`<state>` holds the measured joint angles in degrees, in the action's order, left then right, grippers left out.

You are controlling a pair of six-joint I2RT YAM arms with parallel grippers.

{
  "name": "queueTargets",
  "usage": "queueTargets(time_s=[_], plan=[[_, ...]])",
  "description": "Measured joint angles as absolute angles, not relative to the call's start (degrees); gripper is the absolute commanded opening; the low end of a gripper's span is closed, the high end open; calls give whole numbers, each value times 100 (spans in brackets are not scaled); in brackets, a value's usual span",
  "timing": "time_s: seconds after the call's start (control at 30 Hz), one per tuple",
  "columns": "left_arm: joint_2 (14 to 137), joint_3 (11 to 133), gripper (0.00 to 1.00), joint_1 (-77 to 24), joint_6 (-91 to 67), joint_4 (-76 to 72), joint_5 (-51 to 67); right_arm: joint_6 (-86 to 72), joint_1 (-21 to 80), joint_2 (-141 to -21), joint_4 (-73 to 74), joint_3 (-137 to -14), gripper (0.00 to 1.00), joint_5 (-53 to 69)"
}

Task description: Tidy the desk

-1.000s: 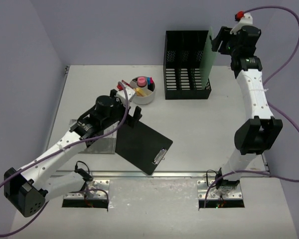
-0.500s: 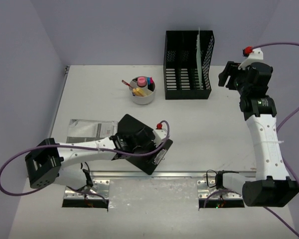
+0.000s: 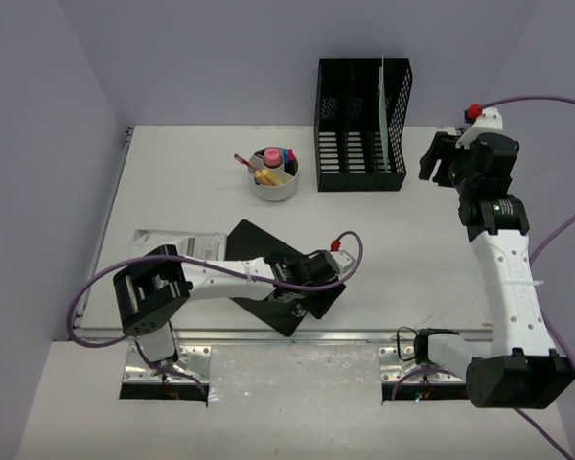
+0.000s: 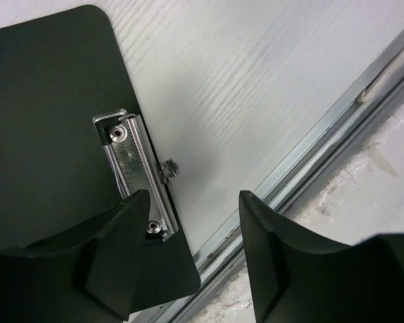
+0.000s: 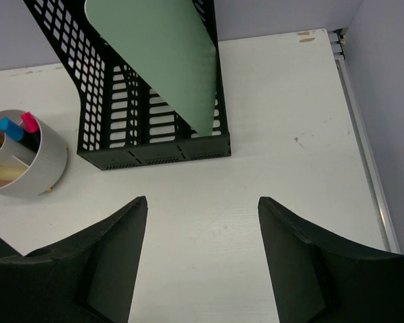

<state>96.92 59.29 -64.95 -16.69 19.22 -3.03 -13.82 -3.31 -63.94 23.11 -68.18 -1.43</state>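
Note:
The white desk [image 3: 393, 249] holds a black clipboard [image 3: 268, 264] near its front rail. My left gripper [image 3: 318, 275] is open and empty, low over the clipboard's clip end. In the left wrist view the left gripper [image 4: 195, 202] has one finger over the clipboard [image 4: 54, 134] corner beside the metal clip [image 4: 136, 171], the other over the silver rail [image 4: 310, 148]. My right gripper [image 3: 439, 158] is open and empty, right of the black mesh file rack [image 3: 355, 144]. A green folder [image 3: 388, 110] stands in the rack's right slot. In the right wrist view the right gripper [image 5: 202, 205] hangs over bare desk [image 5: 283, 101].
A round white cup [image 3: 274, 180] with markers stands left of the rack and shows in the right wrist view [image 5: 34, 161]. A clear plastic sleeve [image 3: 168, 247] lies flat at the left, partly under my left arm. The rack [image 5: 148, 128] and folder [image 5: 161, 60] show ahead of the right gripper.
My right gripper let go of the green folder, which now stands in the rack, and moved down to the right. My left arm came down from beside the white cup to the clipboard's clip end.

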Motion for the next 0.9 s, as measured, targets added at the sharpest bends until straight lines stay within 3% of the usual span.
queueTargets(time_s=[0.57,0.9], plan=[[10189,6178,59,-6351,-1859,2314,-718,-1483,-340,-6340,2303,-6687,67,-102],[10368,6128,56,-6038,-1857,2324,-722,-1509,-362,-6340,2298,-6674,67,-75]])
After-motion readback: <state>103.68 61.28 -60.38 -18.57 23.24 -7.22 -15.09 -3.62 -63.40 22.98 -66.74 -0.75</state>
